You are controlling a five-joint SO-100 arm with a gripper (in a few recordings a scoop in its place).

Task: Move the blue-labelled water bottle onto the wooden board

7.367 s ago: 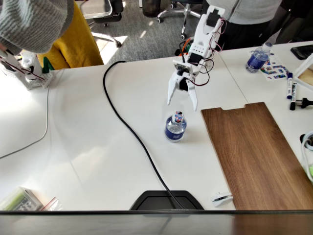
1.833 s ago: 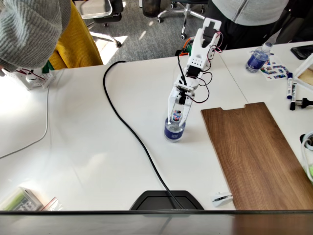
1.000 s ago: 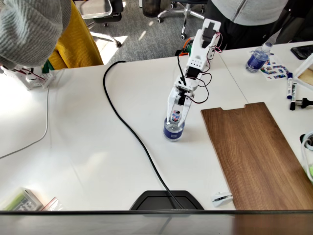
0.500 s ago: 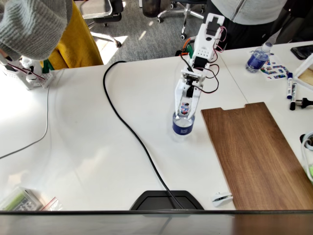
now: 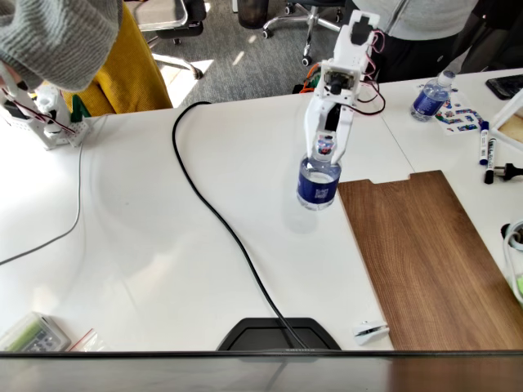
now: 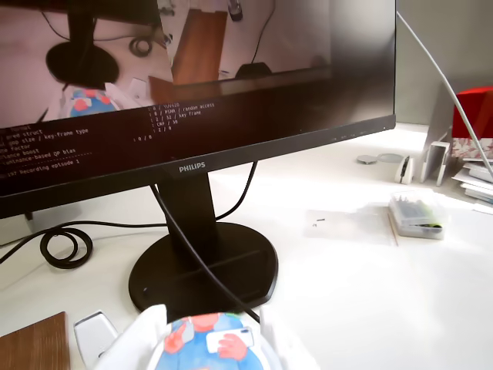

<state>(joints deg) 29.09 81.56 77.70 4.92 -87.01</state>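
The blue-labelled water bottle [image 5: 318,184] hangs in the air above the white table, just left of the wooden board's [image 5: 425,257] notched far-left corner. My white gripper [image 5: 325,147] is shut on its neck from above, the printed cap showing between the fingers. In the wrist view the cap's blue and red top [image 6: 206,344] sits at the bottom edge between my white fingers [image 6: 135,339], and a corner of the wooden board [image 6: 35,343] shows at lower left.
A black cable [image 5: 221,220] crosses the table to a monitor base [image 5: 278,335]; the monitor stand [image 6: 200,270] faces the wrist camera. Another blue-labelled bottle [image 5: 429,96] and pens [image 5: 488,155] lie at far right. People stand behind the table.
The gripper closed on the bottle, lifted it off the table and carried it right toward the board; half a second ago it was lower and farther left.
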